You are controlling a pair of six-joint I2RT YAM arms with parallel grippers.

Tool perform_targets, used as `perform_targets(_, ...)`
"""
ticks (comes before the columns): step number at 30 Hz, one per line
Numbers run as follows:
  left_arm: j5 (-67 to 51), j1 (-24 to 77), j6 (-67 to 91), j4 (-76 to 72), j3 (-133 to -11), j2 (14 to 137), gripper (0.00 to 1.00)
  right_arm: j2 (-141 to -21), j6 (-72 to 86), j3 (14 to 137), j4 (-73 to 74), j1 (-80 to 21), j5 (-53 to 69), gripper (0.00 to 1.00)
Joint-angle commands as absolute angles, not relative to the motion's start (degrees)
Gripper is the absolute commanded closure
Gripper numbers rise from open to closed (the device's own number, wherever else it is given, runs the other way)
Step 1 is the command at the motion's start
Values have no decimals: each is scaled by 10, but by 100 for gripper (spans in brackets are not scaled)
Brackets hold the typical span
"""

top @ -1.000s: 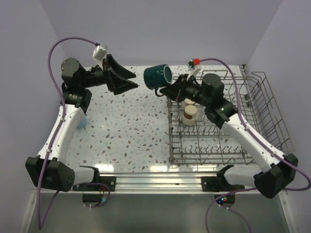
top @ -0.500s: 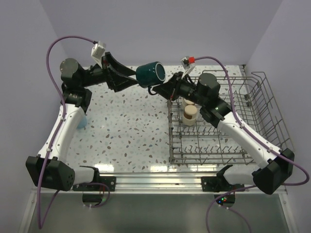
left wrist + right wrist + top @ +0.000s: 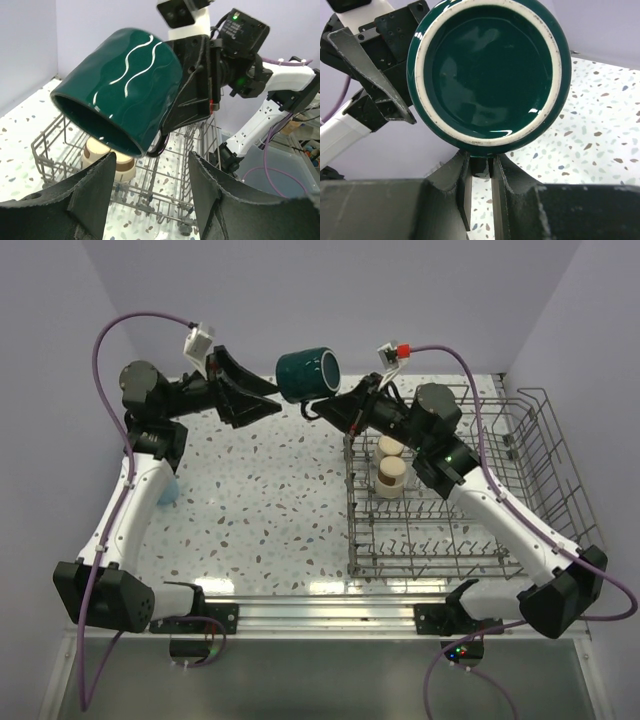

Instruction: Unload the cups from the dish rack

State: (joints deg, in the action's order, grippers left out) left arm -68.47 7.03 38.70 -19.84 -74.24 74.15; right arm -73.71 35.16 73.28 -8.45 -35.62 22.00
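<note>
**Above the table's far edge, a mug hangs between two arms**

We see the speckled table with the dish rack on its right half. The left arm and the right arm reach inward and meet high over the far side. The right gripper is clamped on the handle of the dark teal mug, which lies on its side in the air left of the rack. The left gripper faces it with jaws spread wide and nothing between them. The left wrist view shows us the mug's open mouth turned toward it, while the right wrist view shows only the base. Two beige tumblers stand in the rack.
</note>
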Motion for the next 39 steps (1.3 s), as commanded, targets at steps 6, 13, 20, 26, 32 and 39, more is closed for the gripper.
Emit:
perform_targets(6,-691,71,467,-315,-727,739,40,-778,403,762,-241,-380,262,100)
perform_targets(13,-671,71,503,-358,-724,751,62,-806,421,754,-267,-397,287,100)
perform_targets(20,-659,68,489,-318,-725,747,100,-828,432,729,-267,-400,273,99)
perform_targets(26,-548,6,203,76,-826,755,100,-808,339,739,-116,-401,174,20)
perform_targets(32,-400,-73,-89,350,-977,852,100,-786,286,723,-42,-400,125,11)
perform_targets(39,-145,-74,-323,475,-1079,977,100,-773,245,699,-9,-401,114,11)
